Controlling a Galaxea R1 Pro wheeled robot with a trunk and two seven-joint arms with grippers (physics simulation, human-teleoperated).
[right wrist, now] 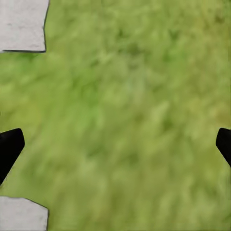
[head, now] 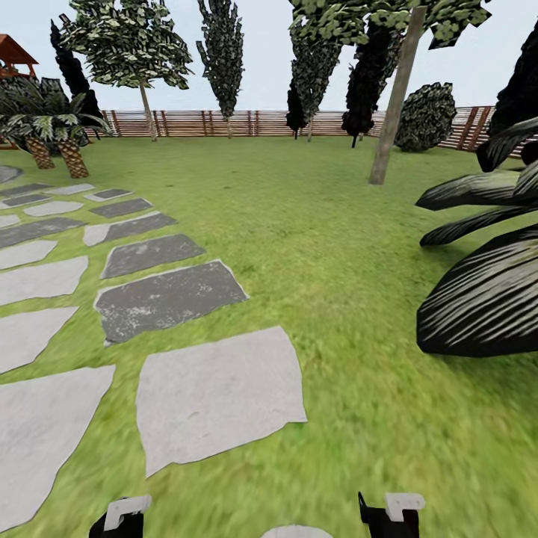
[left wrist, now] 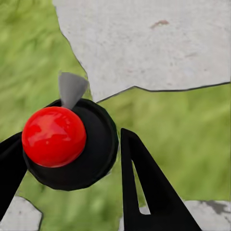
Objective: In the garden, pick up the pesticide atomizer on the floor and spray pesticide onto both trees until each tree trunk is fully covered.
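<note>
Already the left gripper (left wrist: 72, 159) closes its black fingers around the red-capped, black-bodied pesticide atomizer (left wrist: 54, 136), while the right gripper (right wrist: 115, 144) hangs wide open and empty above grass; a loose hold could drop it.

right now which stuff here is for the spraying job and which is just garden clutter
For the job:
- atomizer, black body with red top, between the left hand's fingers
- bare-trunked tree ahead on the right
- second such tree far left by the fence

Just there:
- stone slabs
- palms
- dark column trees
- dark fronds
- fence
</note>
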